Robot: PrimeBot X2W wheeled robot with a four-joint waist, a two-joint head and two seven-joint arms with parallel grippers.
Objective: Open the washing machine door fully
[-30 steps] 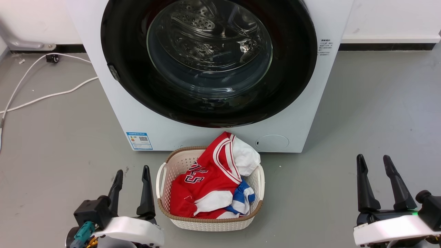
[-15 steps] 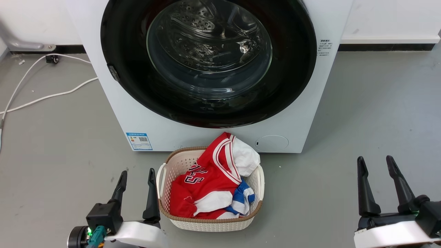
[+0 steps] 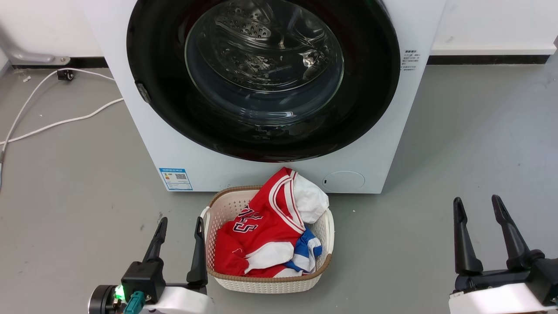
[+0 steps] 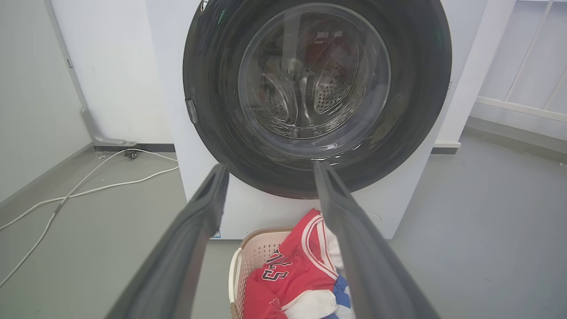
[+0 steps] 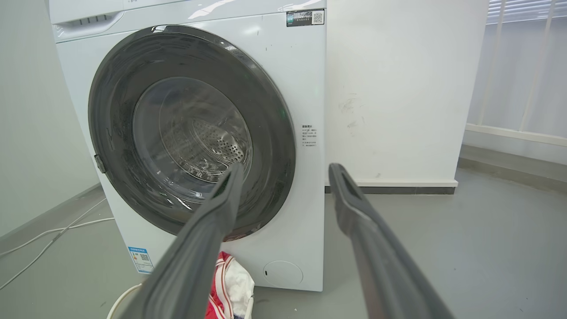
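Note:
The white washing machine (image 3: 139, 131) (image 4: 248, 212) (image 5: 301, 88) stands ahead on the grey floor. Its door (image 3: 165, 100) (image 4: 212, 110) (image 5: 110, 124), a big glossy black disc with a clear glass bowl, lies flat against the front, shut, with a small latch tab on its left rim. My left gripper (image 3: 181, 223) (image 4: 270, 166) hovers open at the lower left, beside the basket's left handle, well short of the door. My right gripper (image 3: 477, 201) (image 5: 285, 167) is open at the lower right, over bare floor.
A white laundry basket (image 3: 266, 283) (image 4: 241, 266) with red, white and blue clothes sits right in front of the machine. White cables (image 3: 56, 122) trail over the floor at the left. A wall (image 3: 492, 22) runs behind, and the floor (image 3: 479, 131) stretches right of the machine.
My left gripper has shifted to the right, closer to the basket's handle. The right gripper has barely moved. The door is unchanged.

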